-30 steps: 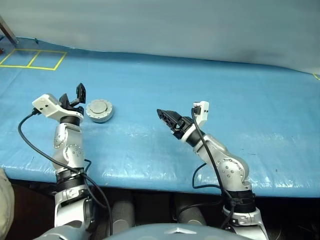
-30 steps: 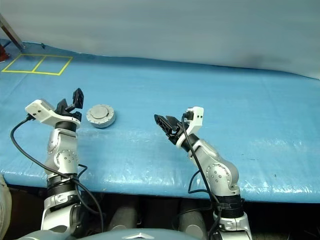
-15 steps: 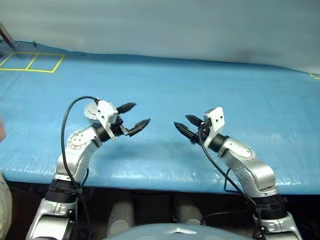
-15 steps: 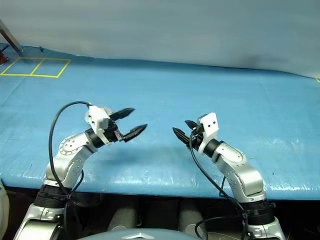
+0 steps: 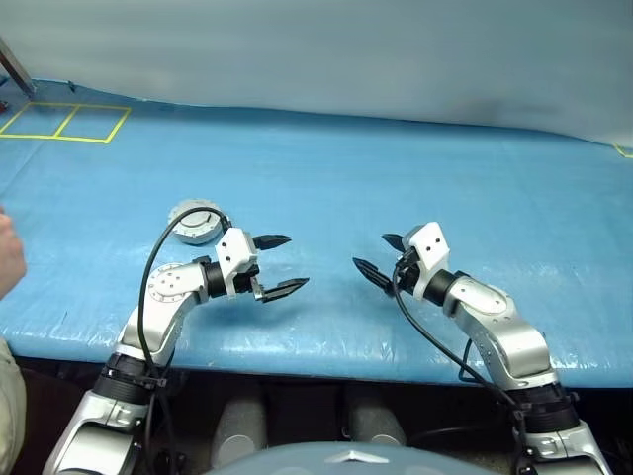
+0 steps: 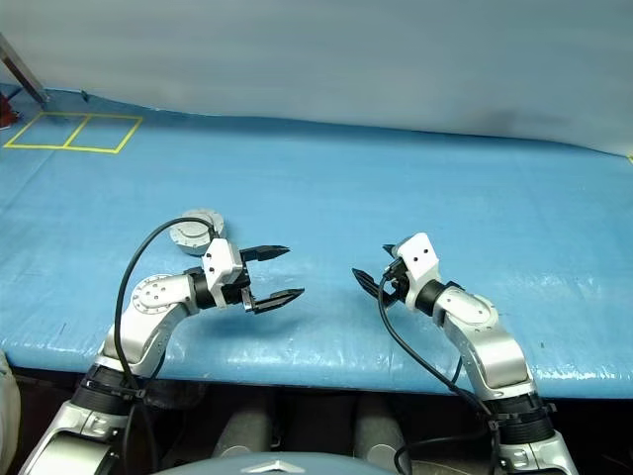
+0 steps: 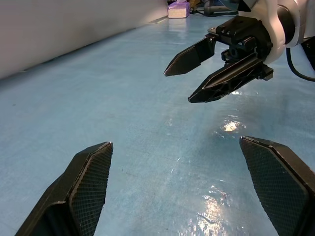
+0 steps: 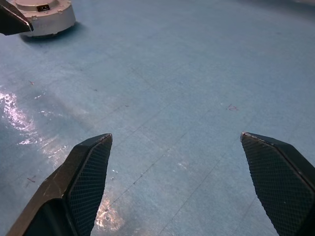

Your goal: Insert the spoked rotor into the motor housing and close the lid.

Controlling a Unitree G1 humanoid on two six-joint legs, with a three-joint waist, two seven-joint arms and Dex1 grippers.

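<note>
both claws are standing open and gripping nothing: left gripper (image 5: 281, 264) and right gripper (image 5: 377, 258) are facing each other over the near edge of the bench (image 5: 415, 168). motor housing (image 5: 194, 222), closed by its plain grey lid (image 8: 41, 6), is sitting left of centre, about midway between the near and far edges, just behind the left arm. judging by looks, it is a rigid, weighty metal puck with a smooth, possibly slippery wall; taking hold across the rim is advisable. blue sheeting is showing glossy and wrinkled.
</note>
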